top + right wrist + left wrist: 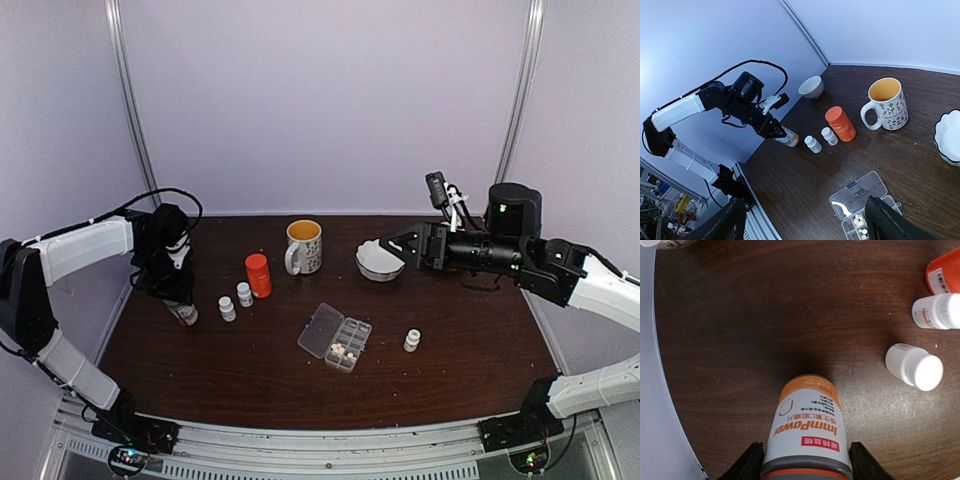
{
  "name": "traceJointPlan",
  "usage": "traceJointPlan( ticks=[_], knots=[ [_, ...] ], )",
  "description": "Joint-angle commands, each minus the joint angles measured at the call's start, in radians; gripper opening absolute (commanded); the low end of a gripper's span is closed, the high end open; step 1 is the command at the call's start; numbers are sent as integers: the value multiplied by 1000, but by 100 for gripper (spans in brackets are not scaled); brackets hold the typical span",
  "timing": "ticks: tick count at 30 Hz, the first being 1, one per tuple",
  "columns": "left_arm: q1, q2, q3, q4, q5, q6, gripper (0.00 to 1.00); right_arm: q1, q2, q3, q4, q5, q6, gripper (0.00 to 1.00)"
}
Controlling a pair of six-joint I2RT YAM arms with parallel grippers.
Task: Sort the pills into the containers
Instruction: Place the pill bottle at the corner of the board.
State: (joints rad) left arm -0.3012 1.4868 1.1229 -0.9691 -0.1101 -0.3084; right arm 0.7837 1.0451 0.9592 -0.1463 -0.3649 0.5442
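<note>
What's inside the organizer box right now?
The organizer box lies open; a small cluster of whitish pills sits in its near compartments. The other compartments look empty from above. In the right wrist view a finger of the right gripper covers part of it.

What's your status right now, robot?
Left tool shut on labelled bottle, tilted. Right tool open, empty. Organizer box lid open, a few pills inside. Small white bottle beside box, not touching.

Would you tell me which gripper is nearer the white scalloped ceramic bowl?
Right. The right gripper hovers close by the scalloped bowl; the left gripper holds an orange-and-white bottle far across the table.
</note>
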Motion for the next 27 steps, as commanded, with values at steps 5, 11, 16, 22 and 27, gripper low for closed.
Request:
traceJointPlan(
  ticks=[5, 11, 16, 22, 27],
  knots=[
    [13, 86, 25, 66, 0, -22, 75, -6, -40, -14, -8, 28, -35, 86],
    [13, 56, 27, 58, 20, -29, 98, -6, -50, -42, 6, 46, -21, 86],
    [13, -40, 35, 47, 66, -46, 98, -6, -39, -58, 49, 59, 20, 87],
    [13, -202, 76, 46, 144, -83, 98, -6, -1, -55, 155, 50, 134, 87],
    [13, -263, 242, -13, 233, -166, 98, -6, 16, -42, 197, 84, 177, 86]
  ],
)
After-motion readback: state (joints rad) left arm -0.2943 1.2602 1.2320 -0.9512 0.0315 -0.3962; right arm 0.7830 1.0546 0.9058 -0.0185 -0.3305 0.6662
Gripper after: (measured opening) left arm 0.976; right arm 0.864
